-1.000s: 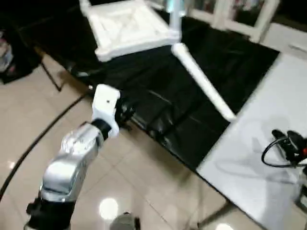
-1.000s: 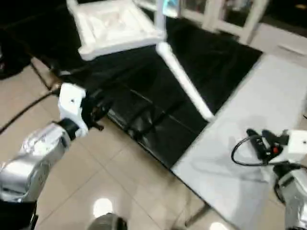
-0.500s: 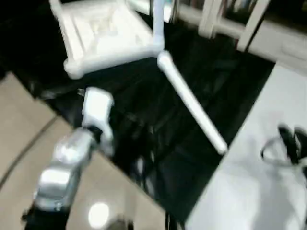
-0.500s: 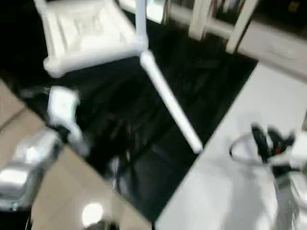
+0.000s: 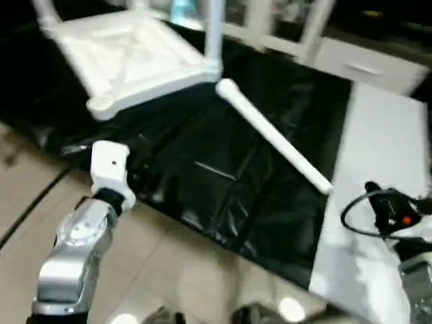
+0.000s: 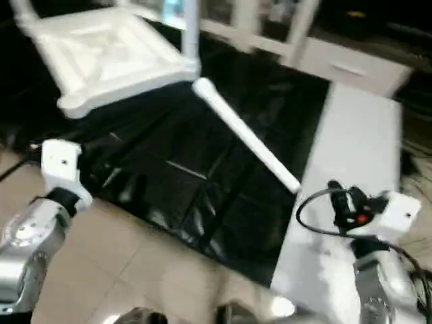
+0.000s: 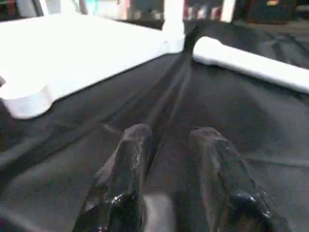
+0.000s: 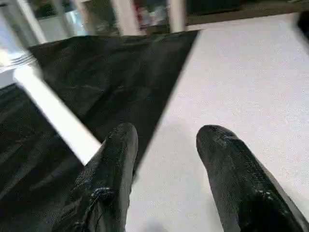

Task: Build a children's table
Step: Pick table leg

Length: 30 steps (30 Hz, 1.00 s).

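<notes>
I cannot read any writing or brand mark on anything here. The white plastic tabletop lies upside down on a black glossy sheet, which is wrinkled and looks like thin plastic film. Its underside shows crossed ribs in the form of an X, and a round socket stands at the near corner. Three white legs already stand upright in the other corners, one of them in the corner socket on the far right of the tabletop. A fourth leg, a long smooth tube with a rounded end, lies loose on the black sheet, its thick end just beside that corner and its other end near the edge of a pale grey surface, matt and finely grained.

My left gripper hovers low over the black sheet with its two black fingers a little spread and nothing between them; the tabletop and the lying leg are in front of it. My right gripper is over the border of the grey surface and the black sheet, fingers apart and empty, with the end of the lying leg near its left finger.

The floor is of shiny beige tiles.
</notes>
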### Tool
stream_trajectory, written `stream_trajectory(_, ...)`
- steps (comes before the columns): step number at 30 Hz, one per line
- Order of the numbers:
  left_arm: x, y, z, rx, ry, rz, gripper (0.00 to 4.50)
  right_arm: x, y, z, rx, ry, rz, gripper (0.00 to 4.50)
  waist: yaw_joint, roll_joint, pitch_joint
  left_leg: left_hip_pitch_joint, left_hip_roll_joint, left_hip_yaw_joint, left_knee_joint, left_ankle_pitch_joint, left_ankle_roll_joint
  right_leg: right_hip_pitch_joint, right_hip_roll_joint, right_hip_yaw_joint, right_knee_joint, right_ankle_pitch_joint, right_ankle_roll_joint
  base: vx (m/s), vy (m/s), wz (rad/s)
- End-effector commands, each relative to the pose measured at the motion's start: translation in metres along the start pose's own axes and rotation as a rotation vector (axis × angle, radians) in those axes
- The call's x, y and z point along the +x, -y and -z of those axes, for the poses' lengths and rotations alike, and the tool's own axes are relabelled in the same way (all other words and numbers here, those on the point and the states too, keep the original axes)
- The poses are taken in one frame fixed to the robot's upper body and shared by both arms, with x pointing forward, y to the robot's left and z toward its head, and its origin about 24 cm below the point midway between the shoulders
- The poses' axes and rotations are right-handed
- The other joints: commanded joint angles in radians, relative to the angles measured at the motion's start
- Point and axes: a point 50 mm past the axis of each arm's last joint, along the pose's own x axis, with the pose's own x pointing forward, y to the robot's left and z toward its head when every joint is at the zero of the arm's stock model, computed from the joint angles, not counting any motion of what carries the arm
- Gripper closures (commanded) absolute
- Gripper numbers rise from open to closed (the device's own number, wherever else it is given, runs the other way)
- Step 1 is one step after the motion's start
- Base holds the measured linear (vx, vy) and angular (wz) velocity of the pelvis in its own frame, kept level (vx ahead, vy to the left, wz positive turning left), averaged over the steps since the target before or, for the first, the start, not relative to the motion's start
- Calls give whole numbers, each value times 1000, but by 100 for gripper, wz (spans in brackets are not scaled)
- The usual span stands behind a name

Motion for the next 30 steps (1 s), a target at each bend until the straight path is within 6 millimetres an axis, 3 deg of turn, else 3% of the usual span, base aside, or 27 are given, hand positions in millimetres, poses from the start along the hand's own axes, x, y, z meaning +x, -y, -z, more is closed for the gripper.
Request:
stream_trajectory(1,-2,0,-2,-3,14,-30,278,0,0,1,1,-16,14,230,13,-6,-67,48,156,-80,-149,-486,-317,3,-115,87,-85,-251,-58,-32,163,-73)
stream_trajectory(2,-4,-3,-2,2,18,-63,278,1,-1,1,3,-20,19,230,61,-6,-79,-119,17,-294,190,-188,-147,126,-309,332,-253,-457,-52,-32,163,-73)
stream_trajectory(3,-6,-8,-2,-18,15,-115,278,2,-1,1,12,-17,32,230,41,-37,-33,-161,-16,-319,184,-63,-171,149,-196,268,-245,-367,-36,-12,162,-92)
stream_trajectory(4,-8,-13,-1,-25,15,-163,278,3,-1,0,-4,-13,39,230,57,-27,-28,-157,12,-322,172,-3,-160,141,-229,181,-253,-251,-45,-41,187,-68)
stream_trajectory(5,-13,-19,1,-31,-1,-229,278,6,-1,0,-22,-26,48,230,35,-34,-24,-59,24,-304,108,84,-150,43,-170,99,-279,-223,-103,-41,187,-68)
stream_trajectory(6,-13,-20,1,-30,-4,-232,278,6,-1,0,-24,-28,48,230,34,-10,-33,-51,34,-299,51,135,-134,55,-137,66,-270,-265,-141,-42,235,-26)
stream_trajectory(7,-15,-22,1,-22,-14,-256,278,8,0,0,-30,-38,50,230,34,15,-41,-50,49,-295,-13,162,-102,80,-104,56,-263,-287,-165,0,256,-15)
stream_trajectory(8,-18,-24,0,-18,-7,-274,278,9,1,-1,-32,-40,50,230,-17,61,-56,-30,128,-328,-116,57,11,52,44,36,-146,-132,-105,0,256,-15)
stream_trajectory(9,-19,-25,0,-15,-8,-275,278,10,1,-1,-33,-42,52,230,-29,65,-54,-22,154,-349,-129,-19,6,45,34,52,-124,-62,-86,16,242,4)
stream_trajectory(10,-21,-25,-1,-7,-11,-274,278,11,2,-2,-37,-46,53,230,-31,75,-54,-14,155,-361,-121,-50,-39,31,33,68,-123,52,-62,1,210,10)
stream_trajectory(11,-22,-26,-3,-3,6,-273,278,11,1,-2,-39,-47,47,230,-31,56,-46,-11,160,-360,-118,-4,-47,23,16,87,-139,96,-30,1,210,10)
stream_trajectory(12,-23,-26,-5,-9,26,-268,278,12,0,-2,-41,-50,38,230,-30,54,-47,-7,153,-356,-112,16,-49,22,6,94,-144,109,-21,-18,147,10)
stream_trajectory(13,-23,-26,-5,-10,28,-268,278,12,0,-2,-41,-50,37,230,-29,41,-46,-8,142,-343,-112,-26,-51,27,-5,102,-162,90,-13,-23,79,12)
stream_trajectory(14,-25,-25,-5,-20,27,-255,278,13,-3,-1,-51,-62,15,230,-24,32,-31,-5,115,-311,-128,-393,-126,38,-32,110,-208,-138,-11,-23,79,12)
stream_trajectory(16,-25,-23,-5,-25,26,-249,278,14,-7,1,-62,-74,-14,230,-18,24,-12,14,98,-288,-127,-631,-160,39,-34,103,-255,-432,-16,0,0,0)
stream_trajectory(17,-25,-21,-7,-25,33,-239,278,14,-10,3,-65,-78,-26,230,-18,14,-13,25,88,-270,-121,-664,-151,56,-34,91,-280,-548,-5,0,0,0)
stream_trajectory(19,-24,-20,-7,-25,36,-233,278,15,-11,4,-65,-81,-31,230,-18,12,-14,27,82,-258,-121,-644,-135,79,-37,82,-296,-605,11,0,0,0)
stream_trajectory(21,-22,-20,-8,-19,34,-227,278,16,-13,6,-64,-81,-31,230,-10,20,-21,3,81,-247,-135,-534,-108,134,-43,89,-308,-593,41,41,3,-7)
stream_trajectory(22,-21,-20,-9,-18,37,-226,278,17,-14,8,-58,-77,-29,230,-3,19,-25,1,78,-233,-138,-437,-85,144,-47,99,-316,-569,40,101,4,-5)
stream_trajectory(23,-20,-20,-10,-13,44,-223,278,17,-15,9,-50,-82,-31,230,0,21,-37,15,81,-226,-141,-361,-62,151,-41,102,-312,-497,15,101,4,-5)
stream_trajectory(24,-19,-20,-12,-11,49,-217,278,17,-16,10,-40,-81,-31,230,1,17,-35,7,80,-225,-146,-316,-47,160,-36,104,-310,-453,5,107,10,-1)
stream_trajectory(25,-18,-20,-12,-10,52,-214,278,16,-16,10,-34,-80,-31,230,4,24,-43,5,80,-225,-147,-271,-33,170,-32,103,-305,-405,-2,170,19,1)
stream_trajectory(26,-15,-19,-17,-6,75,-194,278,16,-18,12,-13,-75,-35,230,-15,53,-68,145,126,-210,-154,-233,-63,87,5,113,-250,-239,-44,170,19,1)
stream_trajectory(27,-14,-18,-19,-6,88,-186,278,15,-18,12,-8,-72,-37,230,-34,33,-63,215,193,-262,-165,-232,-97,9,20,87,-157,-85,-23,220,-1,-26)
stream_trajectory(28,-13,-18,-21,-3,95,-178,278,15,-19,12,-8,-70,-39,230,-36,31,-57,229,215,-266,-169,-235,-99,-22,8,86,-120,-29,7,209,-38,-57)
stream_trajectory(29,-10,-17,-23,0,105,-159,278,15,-21,11,-14,-62,-44,230,-34,18,-60,237,236,-247,-170,-195,-83,-53,-24,88,-90,44,39,209,-38,-57)
stream_trajectory(30,-10,-17,-23,0,105,-159,278,15,-21,11,-14,-62,-44,230,-26,-5,-54,219,195,-174,-165,-205,-90,-46,-43,104,-117,82,0,198,-73,-58)
